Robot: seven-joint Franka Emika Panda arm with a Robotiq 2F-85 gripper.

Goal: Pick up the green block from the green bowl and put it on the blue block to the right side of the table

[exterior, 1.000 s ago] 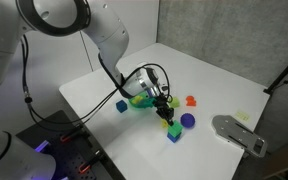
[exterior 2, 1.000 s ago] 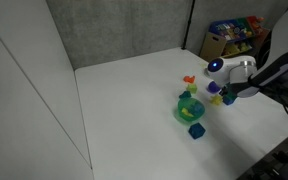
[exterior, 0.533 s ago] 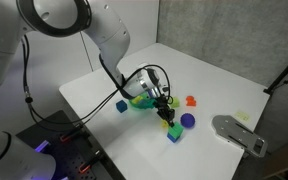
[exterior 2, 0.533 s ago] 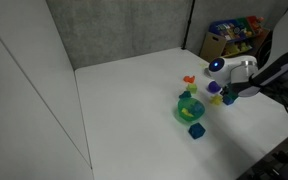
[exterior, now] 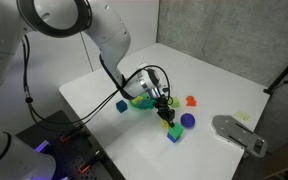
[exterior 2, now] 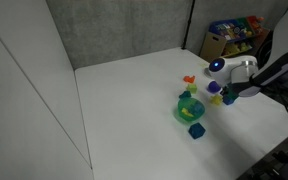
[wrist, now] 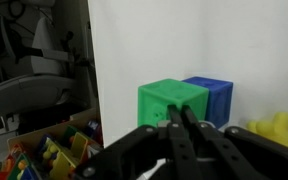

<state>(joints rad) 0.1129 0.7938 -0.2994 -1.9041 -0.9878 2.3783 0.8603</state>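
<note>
In the wrist view the green block (wrist: 170,103) sits against the blue block (wrist: 215,97), overlapping it. My gripper (wrist: 181,122) is just in front of the green block, its fingers not quite shut. In an exterior view the green block (exterior: 170,126) rests on the blue block (exterior: 174,137) with my gripper (exterior: 164,111) just above it. The green bowl (exterior: 141,101) is behind the gripper; it shows in an exterior view (exterior 2: 189,111). There my gripper (exterior 2: 228,95) covers the stack. All stand on the white table (exterior: 104,92).
A second blue block (exterior: 122,106) lies near the bowl, also seen in an exterior view (exterior 2: 196,131). A purple ball (exterior: 188,120) and an orange toy (exterior: 191,100) lie close to the stack. A yellow toy (wrist: 275,128) shows at the wrist view's right edge.
</note>
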